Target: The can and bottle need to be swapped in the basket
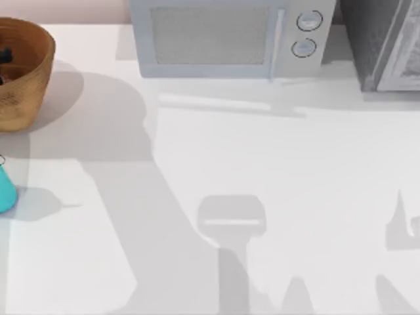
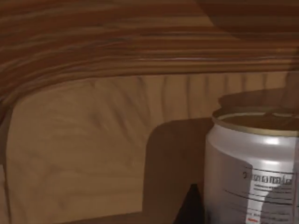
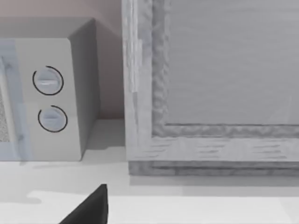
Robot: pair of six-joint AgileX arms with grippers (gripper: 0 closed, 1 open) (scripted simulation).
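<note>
Top view: the basket (image 1: 23,72) sits at the upper left of the frame, cut by the left edge, with something dark just visible inside its rim. The bottle (image 1: 5,189) stands on the table (image 1: 275,197) at the left edge, below the basket and apart from it, only its teal side in view. A microwave (image 1: 226,36) lines the top centre, and a grey cabinet (image 1: 384,42) fills the upper right.

Left wrist view: the camera looks along the basket's woven inner wall. The can (image 2: 254,168) stands upright at the lower right of the frame, its long axis vertical and its gold rim uppermost. A dark fingertip (image 2: 190,205) shows at the bottom edge beside the can's side. The left gripper is therefore judged to be down inside the basket, level with the can and the nearer arm to it. Whether its jaws are spread or pinching the can cannot be told.

Right wrist view: a dark finger (image 3: 88,207) at the bottom edge faces the microwave and cabinet; the right arm appears parked, jaw state indeterminate.
</note>
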